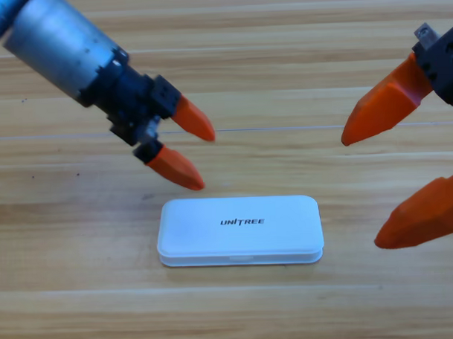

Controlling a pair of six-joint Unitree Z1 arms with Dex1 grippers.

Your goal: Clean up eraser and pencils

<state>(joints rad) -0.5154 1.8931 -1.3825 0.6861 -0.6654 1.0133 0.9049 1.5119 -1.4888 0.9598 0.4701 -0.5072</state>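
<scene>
While nothing sits in front of it, white case (240,231) lies flat near the lower middle of wooden table (82,308), lid side up and closed, "UNITREE" printed on top, long side running left to right. Eraser and pencils: none visible anywhere on the table surface; cannot tell from this view whether they are inside the closed case. Right gripper (383,190) is at the right edge, large and partly cut off, level with the case and just to its right, not touching it; its two orange jaws are spread wide apart, one tip above the case's height line and one near the case's right end, nothing between them. Further back, left gripper (200,157) comes in from the upper left on a grey arm, black body angled down toward the right, jaw tips pointing at the table just behind the case's left half; lower tip is near the case's back edge but apart from it. Its jaws stand parted with a clear gap, holding nothing. Both grippers are above the table, neither in contact with the case.
</scene>
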